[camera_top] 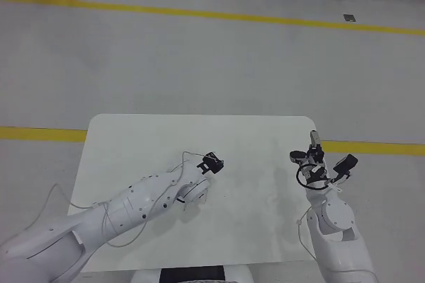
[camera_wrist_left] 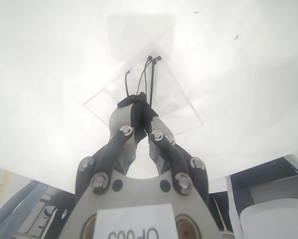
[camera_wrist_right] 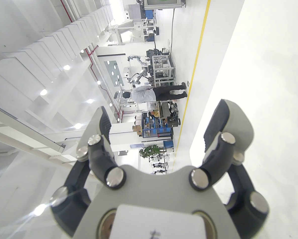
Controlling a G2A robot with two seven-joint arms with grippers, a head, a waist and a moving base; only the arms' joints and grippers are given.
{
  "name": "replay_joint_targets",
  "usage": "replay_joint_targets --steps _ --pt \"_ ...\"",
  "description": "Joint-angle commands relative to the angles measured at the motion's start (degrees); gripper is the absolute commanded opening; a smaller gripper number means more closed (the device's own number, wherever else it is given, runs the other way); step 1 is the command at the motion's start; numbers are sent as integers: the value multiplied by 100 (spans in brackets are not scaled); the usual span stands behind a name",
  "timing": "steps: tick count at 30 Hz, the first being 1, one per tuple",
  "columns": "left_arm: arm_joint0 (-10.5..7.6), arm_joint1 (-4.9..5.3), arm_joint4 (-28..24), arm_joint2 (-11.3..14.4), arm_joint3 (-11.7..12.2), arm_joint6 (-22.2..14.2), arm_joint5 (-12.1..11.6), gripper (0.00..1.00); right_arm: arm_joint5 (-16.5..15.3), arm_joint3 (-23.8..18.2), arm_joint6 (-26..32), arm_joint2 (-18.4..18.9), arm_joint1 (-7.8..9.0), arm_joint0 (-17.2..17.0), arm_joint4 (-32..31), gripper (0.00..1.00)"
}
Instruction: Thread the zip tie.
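Left gripper [camera_wrist_left: 139,101] has its jaws pinched together over one clear tray [camera_wrist_left: 188,98], seemingly on one of four black zip ties [camera_wrist_left: 152,80] lying there; right gripper [camera_wrist_right: 161,115] gapes wide, holding nothing, by the table [camera_top: 255,226] edge.

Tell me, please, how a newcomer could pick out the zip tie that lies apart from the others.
On the white table, find the clear square tray at the tip of the left end effector. Black zip ties lie on it, most with heads bunched near one corner. The lone tie has a hooked head that stops well short of that bunch.
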Motion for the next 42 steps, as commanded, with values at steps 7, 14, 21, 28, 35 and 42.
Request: replay_joint_targets --steps 7,14,21,28,35,42 --pt "-22 -76 91 23 141 -19 43 0 0 0 0 0 0 0 0 100" --pt "-26 -123 214 16 220 -29 108 2 0 0 0 0 0 0 0 100" --pt "1 -157 281 -9 287 1 83 8 0 0 0 0 0 0 0 100" --pt "11 -203 316 -19 370 1 27 13 0 0 0 0 0 0 0 100" --pt "14 -256 341 -20 456 -2 -18 18 0 0 0 0 0 0 0 100" --pt "24 -307 340 -29 507 16 -68 17 0 0 0 0 0 0 0 100"
